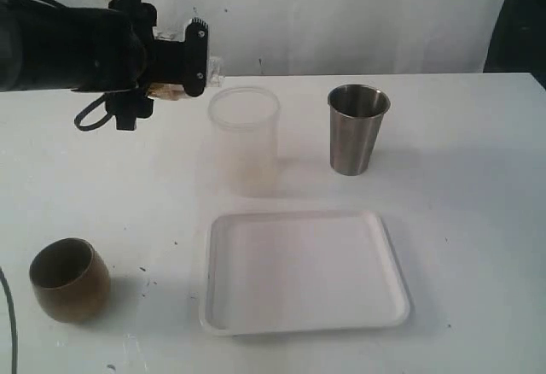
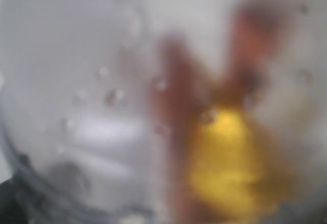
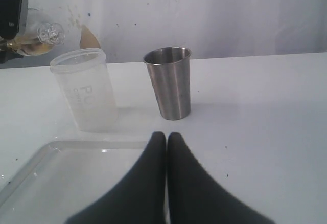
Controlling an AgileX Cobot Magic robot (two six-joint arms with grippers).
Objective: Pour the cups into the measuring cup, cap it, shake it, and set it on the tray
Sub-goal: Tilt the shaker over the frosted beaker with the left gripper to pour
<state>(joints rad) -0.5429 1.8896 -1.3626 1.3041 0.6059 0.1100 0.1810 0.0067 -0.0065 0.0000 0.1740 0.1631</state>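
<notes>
Right gripper (image 3: pixel 166 134): fingers pressed together, empty. It is raised at the near edge of the tray (image 1: pixel 303 271) and is not needed for this step.
Brown cup (image 1: pixel 68 280): upright at the near left of the table (image 1: pixel 478 220), well apart from everything else.
Tray: bare, just in front of the frosted cup (image 1: pixel 243 139).
Steel tumbler (image 1: pixel 358 131): upright beside the frosted cup, not touching it.
Left gripper (image 1: pixel 205 71): clamped wide on the clear tumbler (image 3: pixel 48 32), held aloft and tipped off upright by the frosted cup's far-left rim. Its mouth faces toward the frosted cup.
Step, judged: a pour from the clear tumbler into the frosted cup.
Method: set the lip over the middle of the frosted cup's mouth, then roll the wrist slowly. Avoid knocking the rim, since that cup looks light.
Contents: amber blur behind a wet wall; level unreadable.
</notes>
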